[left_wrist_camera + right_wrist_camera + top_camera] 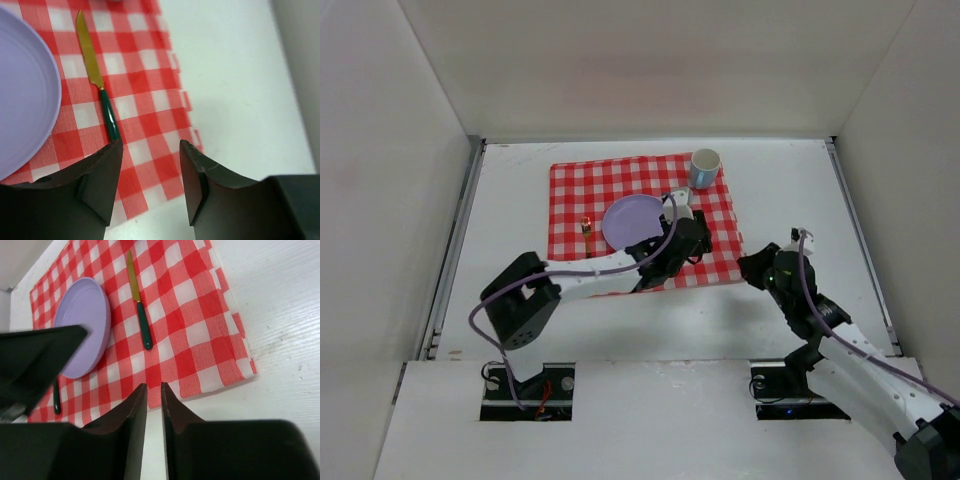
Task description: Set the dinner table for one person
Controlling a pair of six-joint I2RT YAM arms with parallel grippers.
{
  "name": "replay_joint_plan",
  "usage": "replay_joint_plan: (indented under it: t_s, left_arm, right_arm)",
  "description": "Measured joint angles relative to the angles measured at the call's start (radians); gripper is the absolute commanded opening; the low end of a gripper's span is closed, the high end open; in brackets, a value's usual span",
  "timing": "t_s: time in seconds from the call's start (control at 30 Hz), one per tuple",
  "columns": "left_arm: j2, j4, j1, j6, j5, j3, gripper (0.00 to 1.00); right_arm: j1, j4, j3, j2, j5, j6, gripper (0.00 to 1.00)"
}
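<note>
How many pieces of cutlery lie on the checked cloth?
2. A knife lies right of the purple plate; a green-handled piece lies left of it, partly covered. More may be hidden.

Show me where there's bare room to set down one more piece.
Bare: the table right of the checked cloth, and the cloth strip between knife and its right edge. Crowded: around the plate, where the left arm reaches across.
</note>
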Motion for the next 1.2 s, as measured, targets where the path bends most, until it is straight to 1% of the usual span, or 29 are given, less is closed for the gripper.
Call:
replay_joint_plan:
  t_s: [0.07,0.13,0.23,0.3,0.37,0.5,0.53,0.63,0.73,0.8,0.87,0.97,1.07,1.2]
  left_arm:
    - [-0.106,0.044,-0.028,0.031,-0.027,-0.075,0.47]
    - [-0.207,0.076,-0.048,0.057,-0.066,-0.157,0.47]
    - [-0.362,0.089,-0.044,0.082,-0.135,-0.306,0.49]
    - [-0.468,0.065,-0.007,0.085,-0.177,-0.409,0.49]
    - [-0.576,0.005,0.068,0.069,-0.218,-0.499,0.49]
    - [-0.757,-0.184,0.27,-0.003,-0.273,-0.595,0.53]
    - [-0.799,-0.23,0.319,-0.022,-0.28,-0.61,0.54]
    - [-0.918,-0.324,0.433,-0.057,-0.288,-0.658,0.56]
    - [-1.019,-0.382,0.522,-0.085,-0.274,-0.713,0.56]
    - [-1.063,-0.412,0.572,-0.104,-0.251,-0.75,0.57]
    - [-1.078,-0.438,0.616,-0.121,-0.225,-0.776,0.57]
    - [-1.059,-0.475,0.694,-0.142,-0.174,-0.796,0.56]
    - [-1.017,-0.476,0.758,-0.151,-0.126,-0.8,0.54]
    - [-0.953,-0.456,0.784,-0.149,-0.085,-0.8,0.55]
  right_arm:
    - [0.0,0.0,0.008,0.035,0.013,0.001,0.12]
    - [0.0,0.0,0.023,0.094,0.024,0.002,0.11]
    - [0.0,-0.001,0.057,0.212,0.045,0.005,0.12]
    - [0.0,-0.007,0.092,0.288,0.071,0.005,0.16]
    - [0.0,-0.014,0.136,0.352,0.097,0.005,0.19]
    - [0.0,-0.014,0.209,0.443,0.139,0.006,0.34]
    - [0.0,-0.007,0.212,0.456,0.149,0.006,0.37]
    - [0.009,0.013,0.207,0.491,0.174,0.003,0.42]
    - [0.022,0.051,0.177,0.52,0.186,0.003,0.56]
    - [0.023,0.058,0.156,0.526,0.195,0.002,0.63]
    - [0.023,0.065,0.139,0.52,0.212,0.001,0.66]
    - [0.023,0.086,0.117,0.489,0.245,0.001,0.66]
    - [0.023,0.108,0.103,0.452,0.27,0.001,0.66]
    - [0.023,0.134,0.098,0.441,0.287,0.0,0.66]
